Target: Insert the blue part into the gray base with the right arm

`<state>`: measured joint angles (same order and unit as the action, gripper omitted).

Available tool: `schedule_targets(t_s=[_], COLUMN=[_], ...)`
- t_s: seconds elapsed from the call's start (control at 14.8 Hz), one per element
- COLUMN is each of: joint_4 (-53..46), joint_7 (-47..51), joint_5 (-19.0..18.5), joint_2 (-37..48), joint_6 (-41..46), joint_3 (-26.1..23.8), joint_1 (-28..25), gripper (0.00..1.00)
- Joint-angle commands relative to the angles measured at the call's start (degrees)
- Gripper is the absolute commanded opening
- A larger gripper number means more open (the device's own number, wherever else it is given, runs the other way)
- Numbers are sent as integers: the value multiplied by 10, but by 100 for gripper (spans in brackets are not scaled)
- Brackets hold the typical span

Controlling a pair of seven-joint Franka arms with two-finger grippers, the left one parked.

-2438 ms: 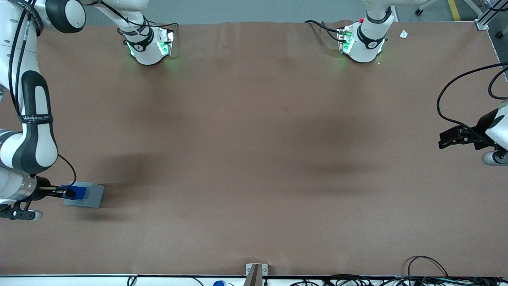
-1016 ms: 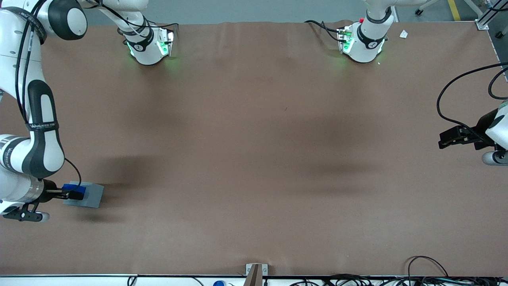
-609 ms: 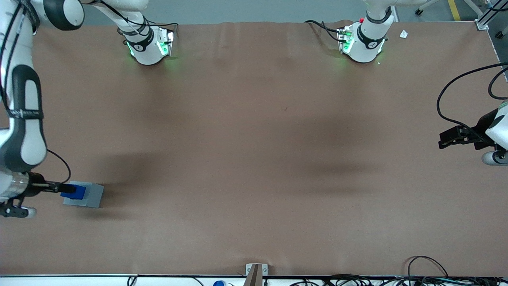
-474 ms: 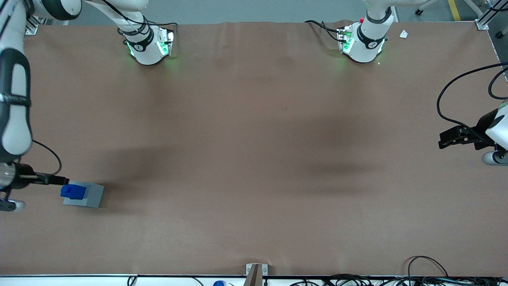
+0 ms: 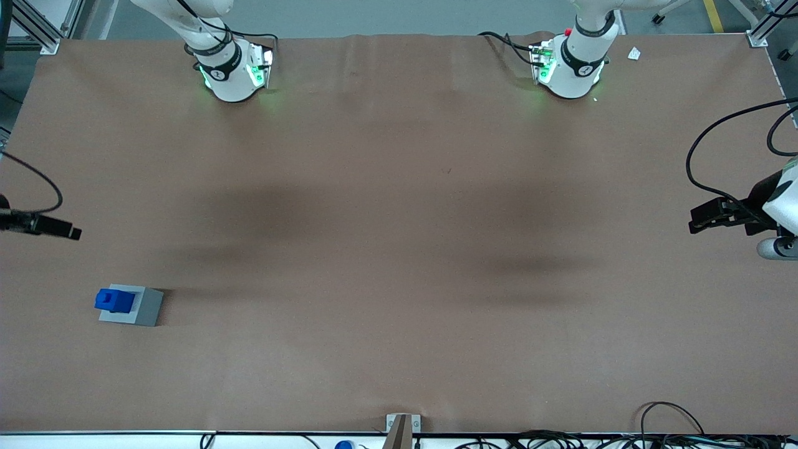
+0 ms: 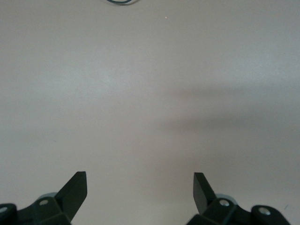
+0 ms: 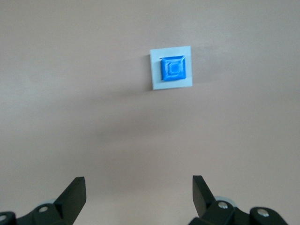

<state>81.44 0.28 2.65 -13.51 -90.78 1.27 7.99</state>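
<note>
The blue part sits in the recess of the gray base, which rests on the brown table toward the working arm's end, nearer to the front camera. The right arm's gripper is at that same end, raised and farther from the front camera than the base. It touches nothing. In the right wrist view the gripper is open and empty, well above the table. The blue part shows there from above, seated inside the gray base.
Two white arm pedestals stand at the table's edge farthest from the front camera. A small metal bracket and cables lie at the edge nearest the camera. A white scrap lies near the parked arm's pedestal.
The gripper was shut on the blue part over the gray base. It has let go, risen and drawn away from the base. The blue part stays in the base.
</note>
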Motion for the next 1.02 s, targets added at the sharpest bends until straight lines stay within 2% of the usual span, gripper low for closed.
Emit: schedule_targets(t_s=[0.0,0.27,0.68,0.95], joint_4=[65,93,117,92], joint_7=[29,36,52,47], joint_5=[-5,-5,-72,-73], joint_2=[101,123,147,142], joint_6=[14,9,16,55], joint_3=[-1,-1,-3,0], joint_1=[-23,-45,-96,-90], gripper=[100,100,100,100])
